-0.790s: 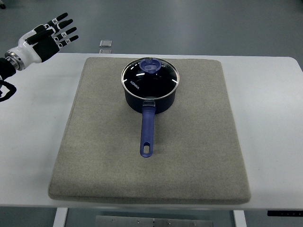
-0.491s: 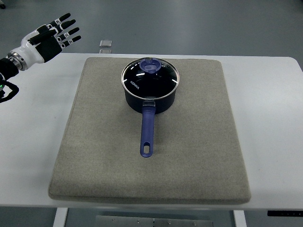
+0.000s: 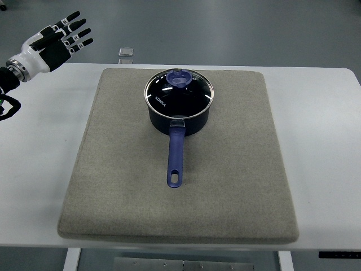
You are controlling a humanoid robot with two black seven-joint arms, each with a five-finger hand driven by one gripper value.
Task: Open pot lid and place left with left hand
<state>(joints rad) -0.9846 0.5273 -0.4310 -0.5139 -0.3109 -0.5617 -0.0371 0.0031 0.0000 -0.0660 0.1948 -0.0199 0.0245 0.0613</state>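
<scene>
- A dark blue pot [image 3: 179, 113] sits on a grey mat [image 3: 113, 186], toward the mat's far edge and about midway across it.
- The pot's long blue handle [image 3: 175, 155] points toward the robot's side of the mat.
- A glass lid [image 3: 179, 91] rests closed on the pot, with a blue knob [image 3: 180, 78] on top, nearer the pot's far rim.
- The mat lies on a white surface [image 3: 39, 169].
- The left hand [image 3: 53, 39] hangs in the air well to the left of the pot, beyond the mat's far left corner, with its fingers [image 3: 79, 33] spread and holding nothing.
- The right hand is not in view.
- A small grey square object [image 3: 126, 52] lies beyond the surface, off the pot's far left.
- By the look of it, the task is at its opening step: the reach, with the lid untouched.
- The next move calls for the left hand to travel right to above the pot, come down over the knob, and close its fingers around it.
- The bare stretch of mat left of the pot looks like a fitting place to set the lid.
</scene>
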